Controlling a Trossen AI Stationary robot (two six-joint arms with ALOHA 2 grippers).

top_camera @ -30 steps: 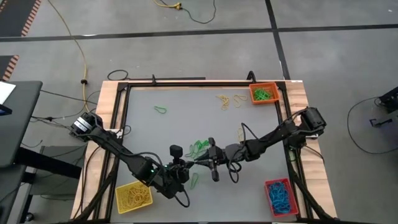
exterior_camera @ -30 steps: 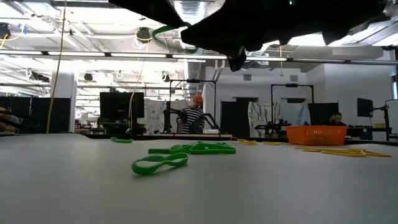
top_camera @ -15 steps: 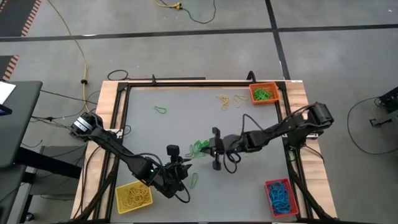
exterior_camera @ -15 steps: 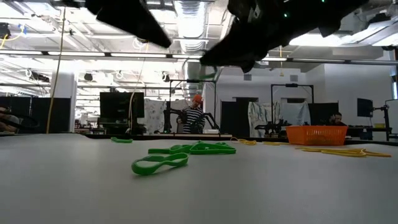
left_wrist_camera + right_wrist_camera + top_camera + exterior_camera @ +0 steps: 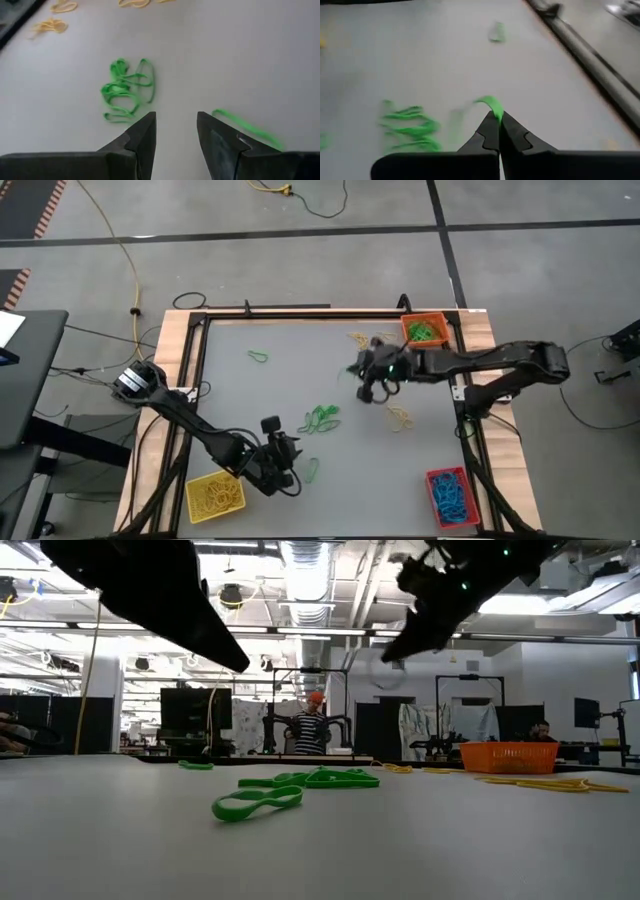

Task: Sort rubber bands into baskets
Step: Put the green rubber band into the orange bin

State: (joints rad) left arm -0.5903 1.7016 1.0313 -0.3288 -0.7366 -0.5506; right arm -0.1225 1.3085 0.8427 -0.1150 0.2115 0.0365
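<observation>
While the right gripper (image 5: 498, 118) hangs above the counter (image 5: 280, 385) near the orange basket (image 5: 424, 330), its jaws are pressed together on a green rubber band (image 5: 490, 104). The left gripper (image 5: 176, 127) hovers low near the yellow basket (image 5: 214, 495), jaws spread with nothing between them, beside a green tangle (image 5: 320, 418) and one loose green band (image 5: 312, 470)

Band heap (image 5: 320, 418) mid-table; baskets (image 5: 424, 331) at corners; bands inside.
</observation>
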